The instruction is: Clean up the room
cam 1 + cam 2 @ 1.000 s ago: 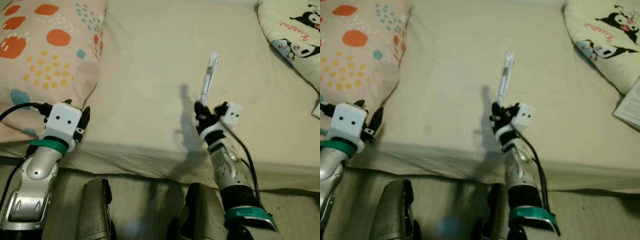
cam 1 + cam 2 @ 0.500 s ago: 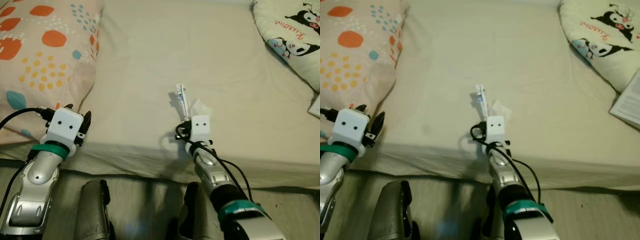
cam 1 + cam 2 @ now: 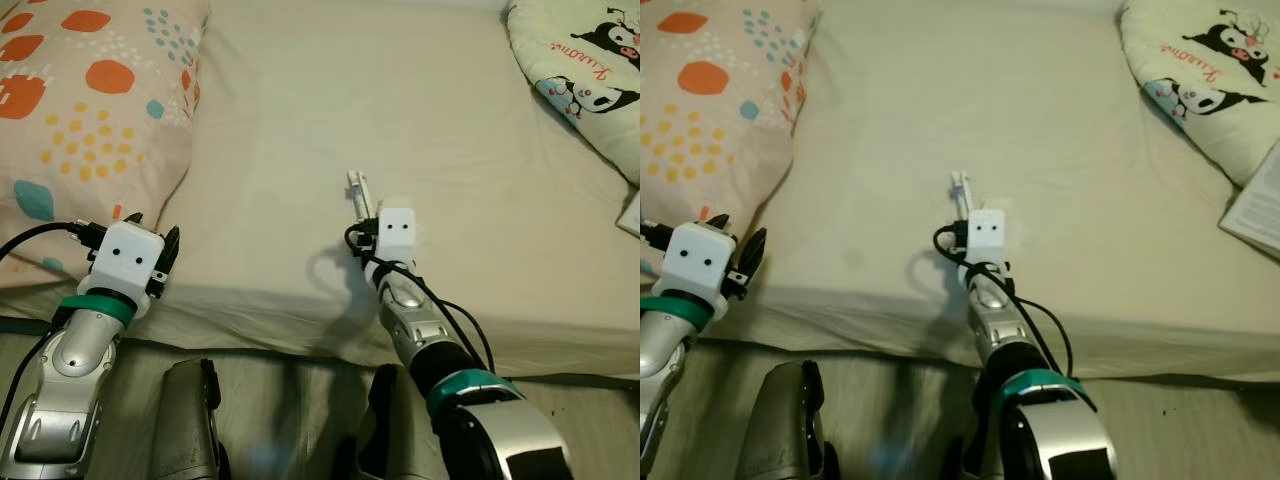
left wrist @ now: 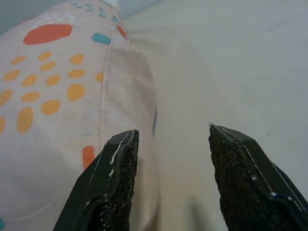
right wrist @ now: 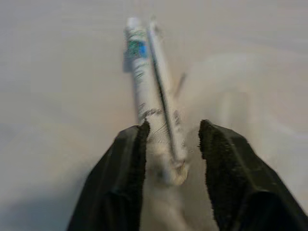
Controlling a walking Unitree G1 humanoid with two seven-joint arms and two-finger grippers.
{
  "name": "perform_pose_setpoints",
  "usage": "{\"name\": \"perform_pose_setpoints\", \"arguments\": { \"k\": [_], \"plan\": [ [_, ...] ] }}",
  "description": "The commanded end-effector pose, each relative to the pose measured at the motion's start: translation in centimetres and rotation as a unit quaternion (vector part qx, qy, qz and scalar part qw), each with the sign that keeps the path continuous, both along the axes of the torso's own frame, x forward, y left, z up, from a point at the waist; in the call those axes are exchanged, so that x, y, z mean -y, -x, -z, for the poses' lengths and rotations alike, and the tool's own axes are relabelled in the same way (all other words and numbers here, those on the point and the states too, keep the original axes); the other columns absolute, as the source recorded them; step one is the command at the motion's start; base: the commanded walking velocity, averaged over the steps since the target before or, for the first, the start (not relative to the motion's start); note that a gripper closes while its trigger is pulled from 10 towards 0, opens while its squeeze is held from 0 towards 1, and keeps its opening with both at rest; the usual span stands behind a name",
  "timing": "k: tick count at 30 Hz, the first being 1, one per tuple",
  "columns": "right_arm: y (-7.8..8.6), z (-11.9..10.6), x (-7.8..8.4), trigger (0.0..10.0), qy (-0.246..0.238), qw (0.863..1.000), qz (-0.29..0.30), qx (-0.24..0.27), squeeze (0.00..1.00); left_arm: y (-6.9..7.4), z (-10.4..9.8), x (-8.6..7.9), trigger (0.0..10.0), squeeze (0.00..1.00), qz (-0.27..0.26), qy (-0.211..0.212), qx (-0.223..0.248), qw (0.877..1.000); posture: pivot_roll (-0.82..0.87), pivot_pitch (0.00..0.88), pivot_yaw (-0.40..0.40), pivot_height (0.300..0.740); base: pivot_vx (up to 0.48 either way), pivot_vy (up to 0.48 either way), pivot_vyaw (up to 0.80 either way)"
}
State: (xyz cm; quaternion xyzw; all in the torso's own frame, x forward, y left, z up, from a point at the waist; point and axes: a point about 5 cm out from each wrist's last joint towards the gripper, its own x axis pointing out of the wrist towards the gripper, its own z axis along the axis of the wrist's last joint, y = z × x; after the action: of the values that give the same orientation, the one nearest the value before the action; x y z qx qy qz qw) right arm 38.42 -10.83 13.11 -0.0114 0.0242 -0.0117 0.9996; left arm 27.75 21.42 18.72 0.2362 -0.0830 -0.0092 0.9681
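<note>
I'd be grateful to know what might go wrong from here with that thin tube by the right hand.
The right hand has its open fingers around the thin white tube only near one end, so it could pivot or slip out as they close. The wrist view is blurred, so the tube may be less well lined up than it seems.

A home bedroom is showing here: a bed with a plain cream sheet (image 3: 330,110) is carrying a peach pillow dotted with orange, yellow and teal spots (image 3: 85,120) and a pale cartoon-printed cushion (image 3: 590,70) at its sides.
</note>
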Motion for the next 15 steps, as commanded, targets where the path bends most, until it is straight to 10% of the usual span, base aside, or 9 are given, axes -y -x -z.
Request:
{"name": "perform_pose_setpoints", "arguments": {
  "k": [1, 5, 7, 14, 15],
  "plan": [
    [0.0, 0.3, 0.6, 10.0, 0.022, 0.999, 0.023, -0.007, 1.0, 0.4, 0.7, 0.2, 10.0, 0.0, 0.001, 0.001, -0.015, 1.0, 0.27, 0.21, -0.041, 0.495, 0.0, 0.0, 0.0],
    [0.0, 0.5, 1.2, 10.0, 0.054, 0.997, 0.051, -0.015, 1.0, 0.8, 0.8, 0.2, 10.0, 0.0, 0.003, 0.001, -0.021, 1.0, 0.27, 0.227, -0.037, 0.495, 0.0, 0.0, 0.0],
    [0.0, 0.6, 1.1, 10.0, 0.049, 0.997, 0.055, -0.02, 0.0, 0.9, 0.8, 0.3, 10.0, 0.0, 0.004, 0.0, -0.022, 1.0, 0.28, 0.241, -0.038, 0.495, 0.0, 0.0, 0.0],
    [0.3, 1.9, 0.2, 10.0, -0.064, 0.993, 0.061, -0.076, 0.0, 1.3, 0.9, 0.4, 10.0, 0.0, 0.004, 0.001, -0.027, 1.0, 0.29, 0.264, -0.041, 0.495, 0.0, 0.0, 0.0],
    [0.6, 2.8, -0.6, 10.0, -0.205, 0.97, 0.063, -0.112, 0.0, 1.6, 1.1, 0.4, 10.0, 0.0, 0.004, 0.0, -0.03, 1.0, 0.3, 0.272, -0.046, 0.495, 0.0, 0.0, 0.0]
  ]
}}
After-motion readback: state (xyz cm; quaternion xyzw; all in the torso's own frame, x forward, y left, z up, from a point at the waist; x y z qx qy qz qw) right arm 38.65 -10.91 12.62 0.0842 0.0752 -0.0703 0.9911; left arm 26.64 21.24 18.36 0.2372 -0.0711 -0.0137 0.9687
